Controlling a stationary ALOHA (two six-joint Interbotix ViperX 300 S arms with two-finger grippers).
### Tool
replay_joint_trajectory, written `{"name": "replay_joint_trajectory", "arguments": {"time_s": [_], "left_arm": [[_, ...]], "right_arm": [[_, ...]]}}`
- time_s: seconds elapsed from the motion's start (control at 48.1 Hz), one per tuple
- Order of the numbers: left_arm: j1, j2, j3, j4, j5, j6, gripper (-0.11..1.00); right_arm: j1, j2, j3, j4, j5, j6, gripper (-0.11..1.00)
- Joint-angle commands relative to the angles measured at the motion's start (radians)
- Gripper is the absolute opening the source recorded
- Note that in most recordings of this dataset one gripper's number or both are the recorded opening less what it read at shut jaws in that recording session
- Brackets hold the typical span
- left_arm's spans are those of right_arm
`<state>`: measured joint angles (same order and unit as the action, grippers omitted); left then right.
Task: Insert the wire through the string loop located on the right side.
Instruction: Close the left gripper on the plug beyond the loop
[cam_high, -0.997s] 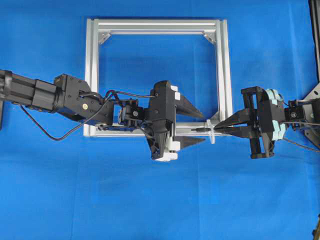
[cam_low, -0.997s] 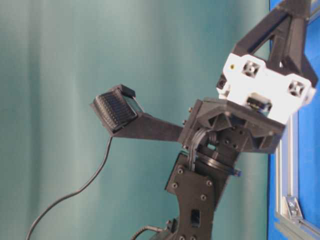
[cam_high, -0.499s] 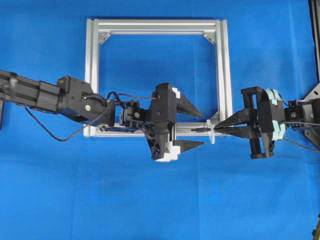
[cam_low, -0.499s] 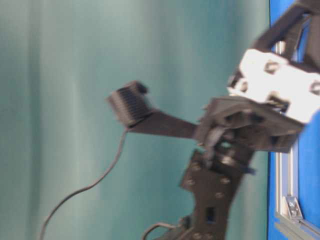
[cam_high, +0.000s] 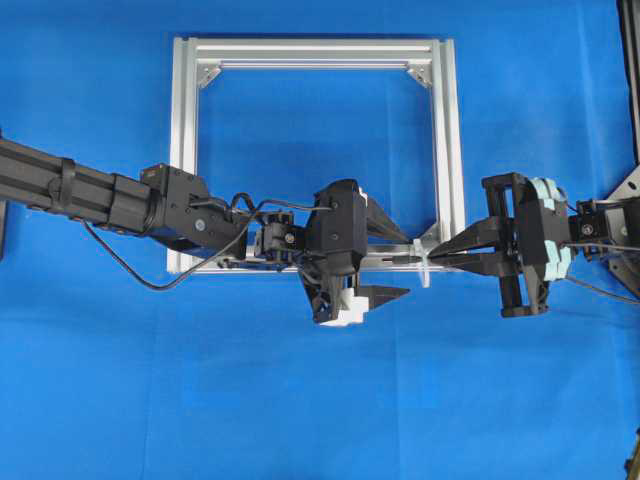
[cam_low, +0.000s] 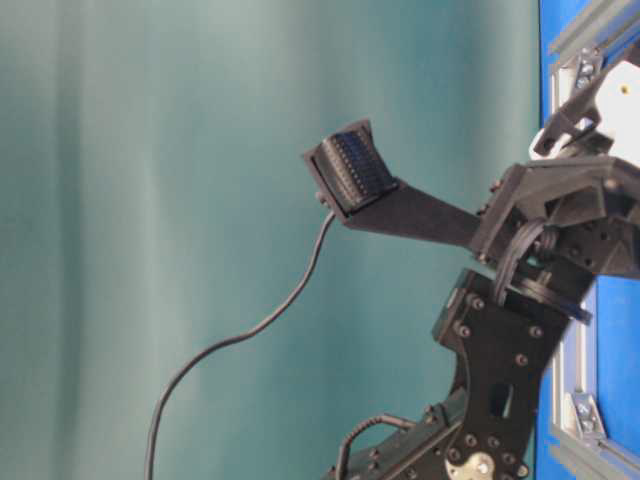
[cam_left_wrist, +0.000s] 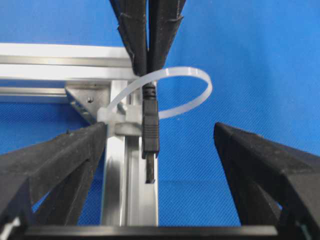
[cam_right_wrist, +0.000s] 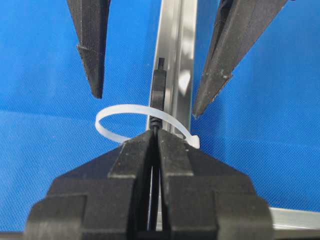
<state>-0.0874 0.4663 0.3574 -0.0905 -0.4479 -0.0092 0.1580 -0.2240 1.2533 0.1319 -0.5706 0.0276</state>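
Seen from above, a blue cloth (cam_high: 300, 400) is covering the table, and a square silver aluminium frame (cam_high: 186, 150) is lying flat on it. From the left edge, the left arm is reaching across the frame's lower bar. The left gripper (cam_high: 398, 268) is standing with its two black fingers spread wide, one on each side of that bar, holding nothing.

Just right of those fingertips, at the frame's lower right corner, the string loop (cam_left_wrist: 196, 92) is standing up as a thin white ring. The wire (cam_left_wrist: 150, 131) is poking through it, its dark plug tip pointing toward the left gripper and lying over the bar between the spread fingers, touching neither.

Farther right, the right gripper (cam_high: 438, 254) is pinching the wire, fingers pressed together just behind the loop.
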Motion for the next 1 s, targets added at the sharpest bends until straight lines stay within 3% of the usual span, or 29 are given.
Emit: {"name": "replay_joint_trajectory", "arguments": {"time_s": [0.0, 0.976], "left_arm": [[0.002, -0.021, -0.017, 0.003, -0.008, 0.002, 0.92], [-0.005, -0.021, -0.020, 0.002, -0.003, 0.012, 0.90]], "right_arm": [[0.000, -0.006, -0.018, 0.000, -0.009, -0.002, -0.04], [0.000, -0.005, -0.018, 0.000, -0.006, -0.002, -0.04]]}}
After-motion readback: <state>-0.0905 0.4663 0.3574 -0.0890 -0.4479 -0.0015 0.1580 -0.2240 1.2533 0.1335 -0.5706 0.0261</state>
